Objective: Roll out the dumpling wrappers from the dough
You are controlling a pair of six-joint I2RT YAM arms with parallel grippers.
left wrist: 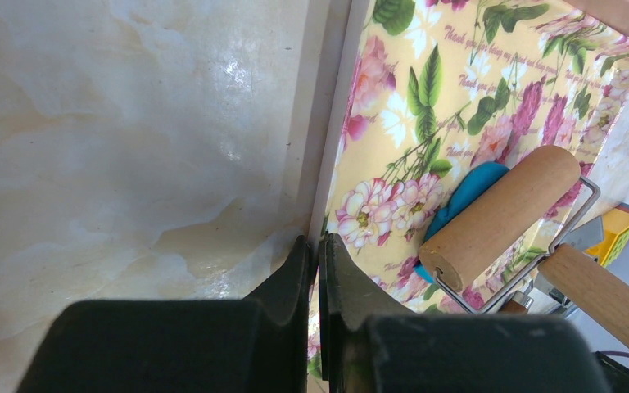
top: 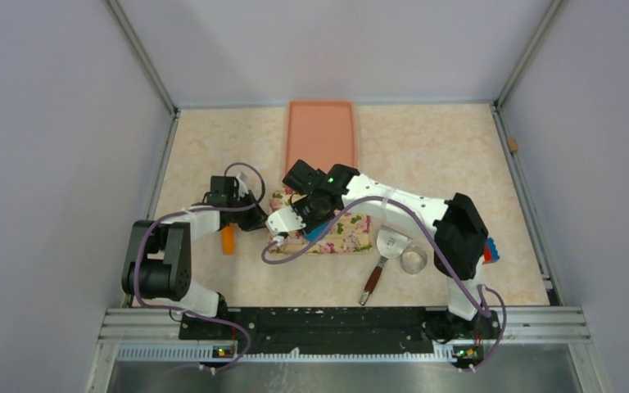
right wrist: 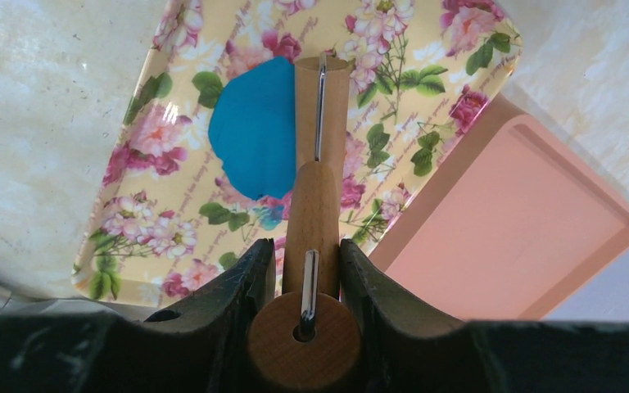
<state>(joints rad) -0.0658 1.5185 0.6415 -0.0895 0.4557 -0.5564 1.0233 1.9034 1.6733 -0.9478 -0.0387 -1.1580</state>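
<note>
Blue dough [right wrist: 254,131], one; wooden roller [right wrist: 311,205], one

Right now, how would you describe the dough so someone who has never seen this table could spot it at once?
Mid-table, in front of the plain pink tray, lies a floral tray. On it, against the wooden roller held in the right gripper, is the dough. It is the only bright blue, smooth, flattened blob there, plain against the flower print.
</note>
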